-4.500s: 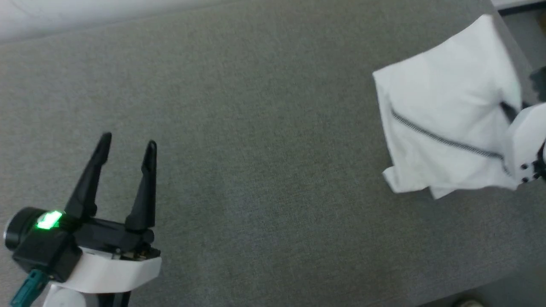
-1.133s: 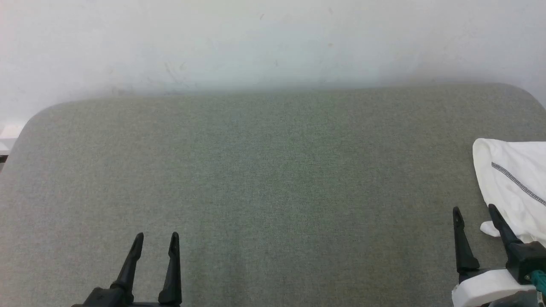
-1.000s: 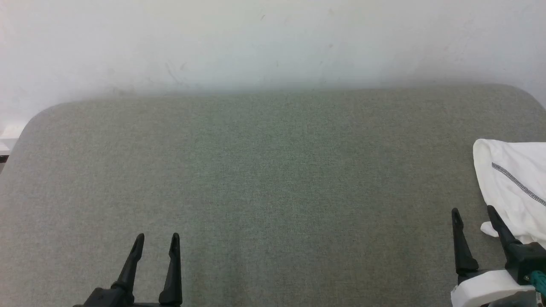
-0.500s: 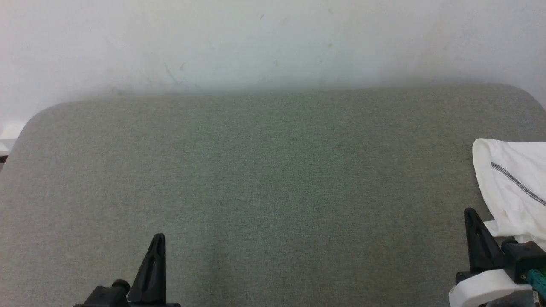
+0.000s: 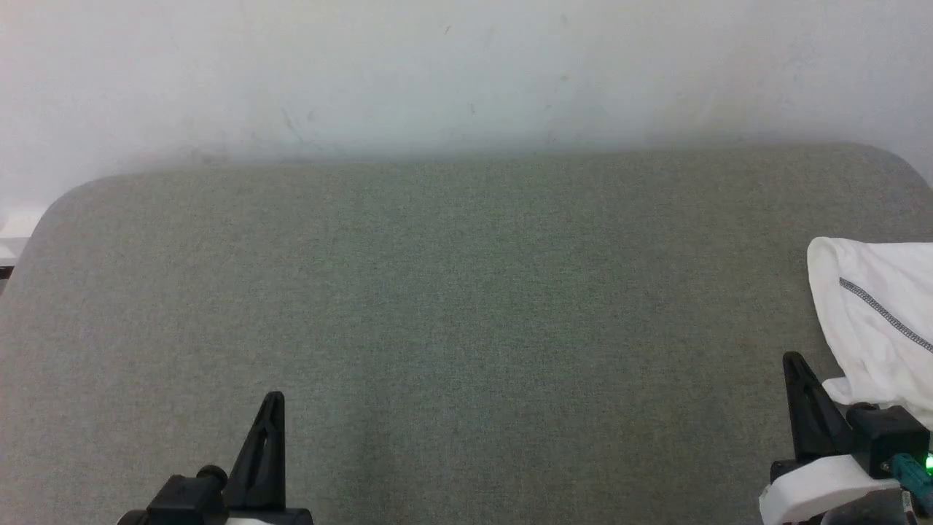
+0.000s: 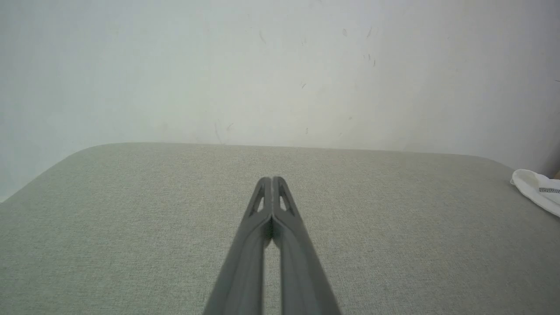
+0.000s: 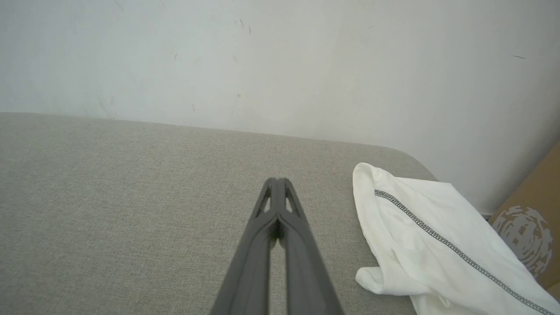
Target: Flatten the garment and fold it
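The garment (image 5: 878,321) is a white folded T-shirt with a dark zigzag seam, lying at the right edge of the grey padded table (image 5: 466,292); it also appears in the right wrist view (image 7: 420,236) and at the far right of the left wrist view (image 6: 536,190). My right gripper (image 5: 793,361) is shut with nothing in it, just left of the garment's near corner and apart from it. In its own wrist view (image 7: 277,181) the tips press together over bare table. My left gripper (image 5: 273,399) is shut and empty at the lower left, tips together (image 6: 272,180) over bare table.
A white wall (image 5: 466,73) rises right behind the table's far edge. A brown cardboard box (image 7: 529,227) stands past the table's right end, beside the garment. The table has rounded far corners.
Both grippers closed from open to shut, on nothing. The right gripper crept slightly forward. The garment has stayed where it was over the last second.
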`<state>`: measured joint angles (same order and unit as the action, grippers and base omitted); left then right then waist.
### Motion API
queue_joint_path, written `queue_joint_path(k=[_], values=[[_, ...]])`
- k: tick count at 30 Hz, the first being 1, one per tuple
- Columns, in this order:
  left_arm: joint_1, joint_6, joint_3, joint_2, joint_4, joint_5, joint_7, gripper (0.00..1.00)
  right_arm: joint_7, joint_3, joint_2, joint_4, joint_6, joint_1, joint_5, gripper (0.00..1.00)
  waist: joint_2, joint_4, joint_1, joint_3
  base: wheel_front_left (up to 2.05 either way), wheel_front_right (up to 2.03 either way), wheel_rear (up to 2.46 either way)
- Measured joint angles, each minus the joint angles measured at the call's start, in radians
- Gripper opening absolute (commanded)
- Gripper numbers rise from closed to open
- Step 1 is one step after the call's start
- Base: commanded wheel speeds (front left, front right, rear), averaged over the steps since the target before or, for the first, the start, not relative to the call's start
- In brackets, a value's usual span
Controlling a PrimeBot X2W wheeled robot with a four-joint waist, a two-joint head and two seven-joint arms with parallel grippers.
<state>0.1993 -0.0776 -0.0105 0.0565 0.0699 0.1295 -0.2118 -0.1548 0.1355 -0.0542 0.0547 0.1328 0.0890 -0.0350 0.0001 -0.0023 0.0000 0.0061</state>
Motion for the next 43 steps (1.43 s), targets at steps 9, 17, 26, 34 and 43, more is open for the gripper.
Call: queue_joint_path(k=[9,17,26,34,43], values=[[-0.011,0.008,0.001,0.000,-0.007,-0.010,0.018,0.00,0.013,-0.011,0.000,-0.005,0.000,-0.002,0.001,0.00,0.0000,0.000,0.0000,-0.001,0.00,0.00,0.00],[-0.024,0.010,0.002,0.000,-0.013,-0.017,0.029,0.00,0.023,-0.020,0.000,-0.008,0.000,-0.007,0.003,0.00,0.0000,0.000,0.0000,-0.001,0.00,0.00,0.00],[-0.045,0.018,0.002,0.000,-0.018,-0.028,0.051,0.00,0.039,-0.033,0.000,-0.011,0.000,-0.017,0.009,0.00,0.0000,0.001,0.0000,-0.001,0.00,0.00,0.00],[-0.051,0.021,0.003,0.000,-0.022,-0.035,0.069,0.00,0.049,-0.042,0.000,-0.015,0.000,-0.023,0.010,0.00,0.0000,0.001,0.0000,-0.002,0.00,0.00,0.00],[-0.070,0.027,0.004,0.000,-0.028,-0.044,0.086,0.00,0.064,-0.053,0.000,-0.020,0.000,-0.027,0.010,0.00,0.0000,0.001,0.0000,-0.003,0.00,0.00,0.00]])
